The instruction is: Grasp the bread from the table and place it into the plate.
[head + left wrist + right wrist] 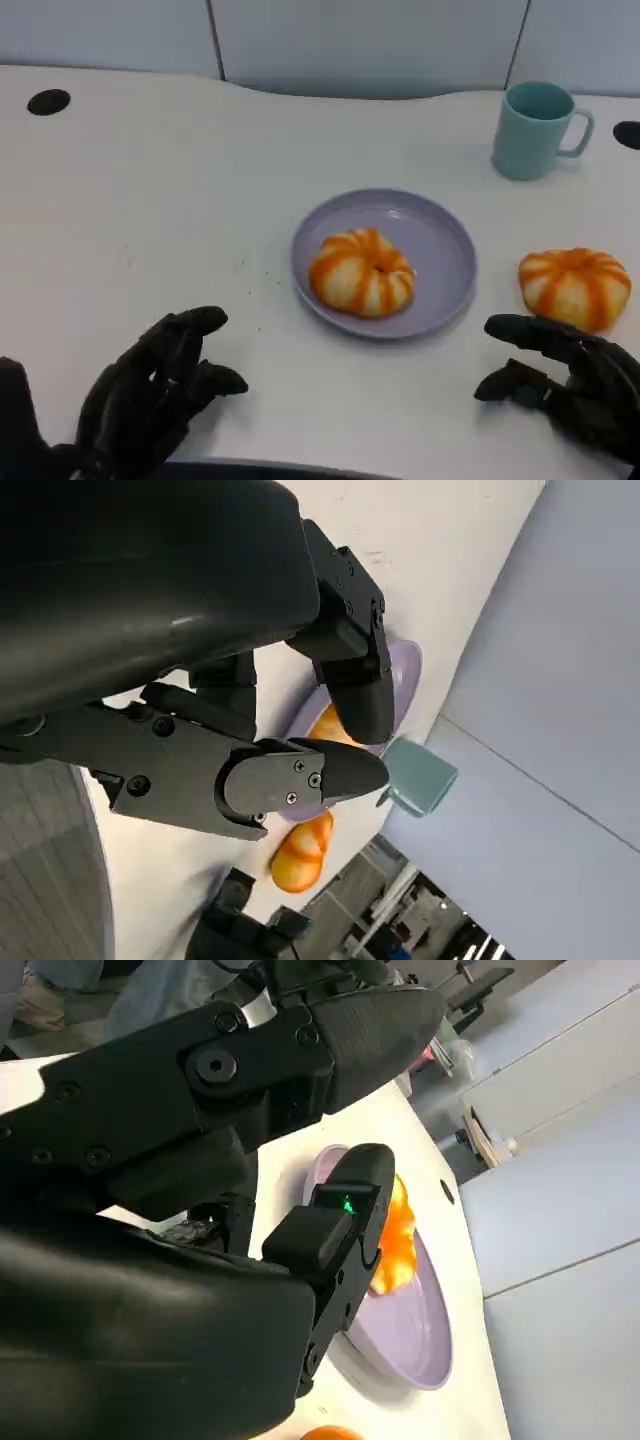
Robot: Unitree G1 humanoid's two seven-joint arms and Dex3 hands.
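Note:
A lilac plate (440, 250) sits mid-table with one orange-striped bread (361, 272) lying in it. A second striped bread (574, 285) rests on the table to the plate's right. My right hand (565, 380) hovers just in front of that loose bread, fingers apart and holding nothing. My left hand (150, 395) is at the near left, also spread and holding nothing, well away from the plate. The left wrist view shows the plate (408, 670), its bread (335, 727) and the loose bread (303, 852). The right wrist view shows the plate (400, 1330) and its bread (392, 1240) past the fingers (345, 1220).
A teal mug (535, 130) stands at the back right, behind the loose bread. Two black round holes (48, 101) (628, 133) mark the table's far corners. A grey wall runs behind the table.

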